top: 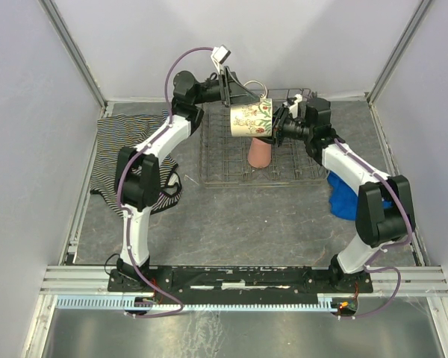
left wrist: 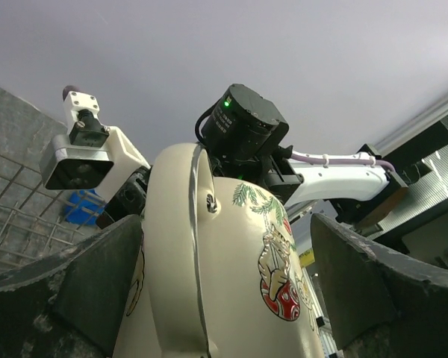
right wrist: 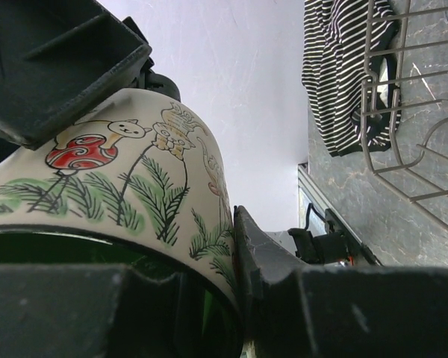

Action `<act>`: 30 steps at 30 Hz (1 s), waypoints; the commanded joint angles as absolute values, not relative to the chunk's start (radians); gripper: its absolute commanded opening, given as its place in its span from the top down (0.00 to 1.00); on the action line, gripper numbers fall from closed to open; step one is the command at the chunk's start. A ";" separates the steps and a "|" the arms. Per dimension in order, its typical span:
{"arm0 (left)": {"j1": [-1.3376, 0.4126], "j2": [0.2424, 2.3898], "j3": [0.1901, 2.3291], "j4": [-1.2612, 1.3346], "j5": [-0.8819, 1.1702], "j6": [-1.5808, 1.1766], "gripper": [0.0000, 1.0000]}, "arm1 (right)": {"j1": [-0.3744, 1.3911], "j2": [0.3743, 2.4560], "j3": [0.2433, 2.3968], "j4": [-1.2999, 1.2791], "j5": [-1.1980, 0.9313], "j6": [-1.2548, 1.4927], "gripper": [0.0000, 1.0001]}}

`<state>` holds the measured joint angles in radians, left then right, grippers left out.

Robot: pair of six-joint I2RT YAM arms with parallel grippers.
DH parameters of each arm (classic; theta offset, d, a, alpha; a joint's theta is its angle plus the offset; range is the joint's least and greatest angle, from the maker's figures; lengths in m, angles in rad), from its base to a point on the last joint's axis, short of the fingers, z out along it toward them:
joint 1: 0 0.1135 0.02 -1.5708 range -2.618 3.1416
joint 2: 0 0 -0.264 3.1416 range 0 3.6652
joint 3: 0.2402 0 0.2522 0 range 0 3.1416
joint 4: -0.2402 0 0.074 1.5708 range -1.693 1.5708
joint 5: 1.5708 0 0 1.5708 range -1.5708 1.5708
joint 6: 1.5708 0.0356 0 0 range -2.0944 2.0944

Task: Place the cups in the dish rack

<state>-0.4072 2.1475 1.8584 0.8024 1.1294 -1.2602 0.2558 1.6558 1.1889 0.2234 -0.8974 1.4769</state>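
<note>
The cream floral mug (top: 251, 119) with a green interior hangs on its side in the air above the dish rack (top: 216, 164). My right gripper (top: 278, 123) is shut on its rim, one finger inside and one outside, as the right wrist view (right wrist: 209, 291) shows. My left gripper (top: 237, 98) reaches sideways over the mug body (left wrist: 239, 276). Its jaws straddle the mug; a gap shows beside the right finger (left wrist: 373, 283). A salmon-pink tumbler (top: 259, 153) stands upside down in the rack. The clear glass and black mug are not visible.
A striped cloth (top: 123, 149) lies left of the rack and also shows in the right wrist view (right wrist: 343, 74). A blue cloth (top: 343, 194) lies right of the rack under the right arm. The rack's wire side (right wrist: 411, 112) shows in the right wrist view.
</note>
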 commanded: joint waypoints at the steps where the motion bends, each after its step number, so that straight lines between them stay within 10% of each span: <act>1: -0.413 2.076 1.852 0.821 1.150 -1.265 0.01 | 0.278 1.639 1.256 0.363 -0.934 1.497 0.99; 30: -0.386 2.112 1.903 0.657 1.164 -1.143 0.15 | 0.305 1.601 1.230 0.210 -0.982 1.404 0.99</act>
<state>-0.3836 2.1345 1.8614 0.6262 1.1805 -1.1702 0.2760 1.6650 1.1889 0.1326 -0.9176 1.4254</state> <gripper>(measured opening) 0.855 0.257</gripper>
